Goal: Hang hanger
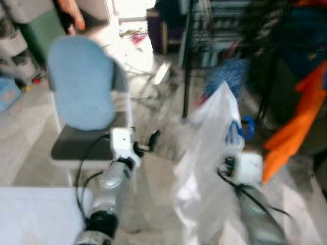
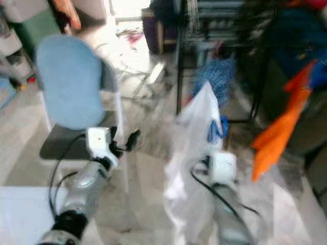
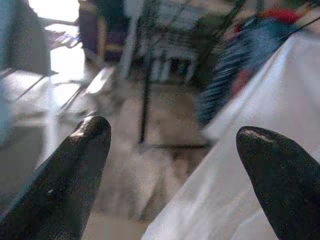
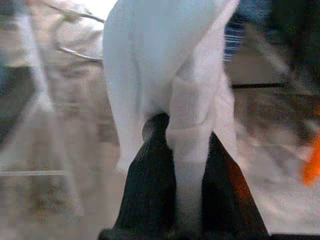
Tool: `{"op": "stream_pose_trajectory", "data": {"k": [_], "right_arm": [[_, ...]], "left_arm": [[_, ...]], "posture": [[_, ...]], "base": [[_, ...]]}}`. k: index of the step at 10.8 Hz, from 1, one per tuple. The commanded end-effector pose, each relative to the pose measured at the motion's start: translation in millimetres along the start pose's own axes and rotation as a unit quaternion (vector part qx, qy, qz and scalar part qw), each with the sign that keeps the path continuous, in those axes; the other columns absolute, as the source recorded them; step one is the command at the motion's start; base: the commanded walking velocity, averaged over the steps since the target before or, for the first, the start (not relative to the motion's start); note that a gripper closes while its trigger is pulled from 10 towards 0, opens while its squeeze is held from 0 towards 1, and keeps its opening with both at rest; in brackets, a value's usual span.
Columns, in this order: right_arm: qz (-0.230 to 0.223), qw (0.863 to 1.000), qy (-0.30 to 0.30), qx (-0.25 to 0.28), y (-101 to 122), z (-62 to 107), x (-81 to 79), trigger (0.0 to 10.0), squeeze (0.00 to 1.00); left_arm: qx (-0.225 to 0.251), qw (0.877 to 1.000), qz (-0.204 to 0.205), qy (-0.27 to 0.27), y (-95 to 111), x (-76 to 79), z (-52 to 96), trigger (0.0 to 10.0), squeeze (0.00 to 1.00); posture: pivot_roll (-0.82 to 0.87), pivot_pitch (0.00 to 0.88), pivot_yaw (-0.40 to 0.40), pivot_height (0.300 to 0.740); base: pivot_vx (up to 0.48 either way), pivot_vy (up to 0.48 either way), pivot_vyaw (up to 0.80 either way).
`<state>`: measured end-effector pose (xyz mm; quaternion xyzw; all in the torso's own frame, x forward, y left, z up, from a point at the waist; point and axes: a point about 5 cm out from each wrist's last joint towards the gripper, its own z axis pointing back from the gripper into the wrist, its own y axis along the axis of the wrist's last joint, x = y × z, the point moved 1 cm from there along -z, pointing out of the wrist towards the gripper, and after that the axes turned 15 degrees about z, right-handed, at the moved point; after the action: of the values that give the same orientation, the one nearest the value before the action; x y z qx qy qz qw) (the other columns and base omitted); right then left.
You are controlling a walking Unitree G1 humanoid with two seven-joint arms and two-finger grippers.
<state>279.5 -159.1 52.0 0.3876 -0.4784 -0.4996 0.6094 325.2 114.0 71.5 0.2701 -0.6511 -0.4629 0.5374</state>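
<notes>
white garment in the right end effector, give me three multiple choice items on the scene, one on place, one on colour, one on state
1. Where is the chair?
A. on the robot's left, ahead of the left arm
B. on the robot's right, behind the rack
C. lying tipped over on the floor

2. What colour is the cloth hanging at far right?
A. green
B. orange
C. black

3. How do the two end effectors stand?
A. both open
B. left shut on the garment, right open
C. left end effector open and holding nothing, right end effector shut on the white garment

Answers: 1 A, the blue-backed chair stands upright at left in the head views. 2 B, bright orange fabric hangs beside the dark rack. 3 C, the left wrist view shows fingers wide apart; the right wrist view shows fabric pinched between its fingers.
</notes>
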Motion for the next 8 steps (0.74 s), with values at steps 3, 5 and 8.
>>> {"op": "stream_pose_trajectory", "data": {"k": [3, 5, 8], "right_arm": [[0.005, 1.000, -0.016, 0.008, -0.4, 1.3, 10.6, 10.0, 0.00], [0.006, 1.000, -0.016, 0.008, 0.1, -0.5, 10.4, 10.0, 0.00], [0.010, 1.000, -0.017, 0.008, 0.0, 0.1, 12.7, 10.0, 0.00]], "left_arm": [[-0.019, 1.000, -0.009, 0.004, -10.9, -0.6, 4.4, 10.0, 0.00], [-0.016, 1.000, -0.014, 0.004, -10.9, 0.7, 2.8, 10.0, 0.00], [-0.020, 1.000, -0.010, 0.003, -13.6, 1.1, 3.2, 10.0, 0.00]], "posture": [[-0.16, 0.093, 0.049, 0.740], [-0.16, 0.089, 0.044, 0.740], [-0.17, 0.092, 0.041, 0.740]], "base": [[0.000, 0.000, 0.00], [0.000, -0.276, 0.00], [0.000, -0.381, 0.00]]}}
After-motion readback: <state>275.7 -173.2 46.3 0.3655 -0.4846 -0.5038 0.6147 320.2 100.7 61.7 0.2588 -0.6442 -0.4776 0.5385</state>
